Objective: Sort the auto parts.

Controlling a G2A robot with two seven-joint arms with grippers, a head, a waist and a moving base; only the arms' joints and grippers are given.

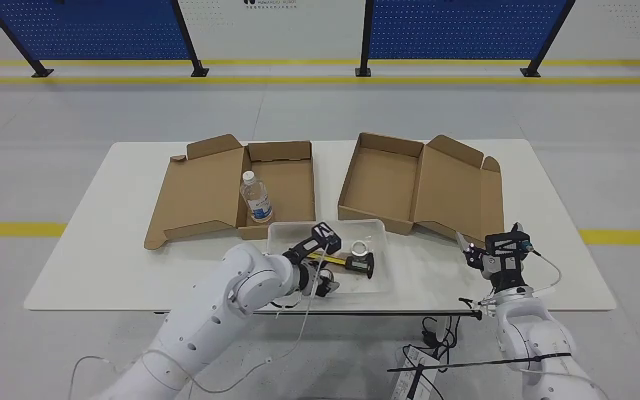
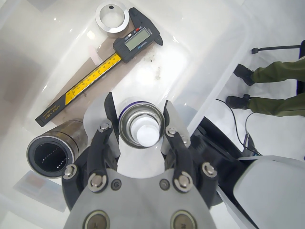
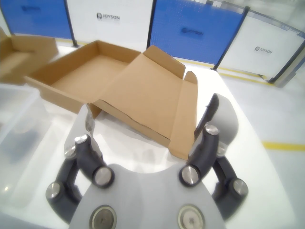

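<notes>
A: Bright, even light from above; glare whitens the clear bin point(image 2: 190, 36) ahead of the left gripper point(image 2: 138, 100), ringing its steel sleeve point(image 2: 126, 129).
B: Soft shadows only; the fence point(image 3: 195, 24) bends beyond the right gripper point(image 3: 151, 107).

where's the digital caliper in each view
Top view: digital caliper inside the clear bin.
Left wrist view: digital caliper on the clear bin floor, beside the metal ring, past the metal cylinder in the left pincer.
Right wrist view: clear bin contents too blurred to tell.
Shared landmark: the clear bin.
</notes>
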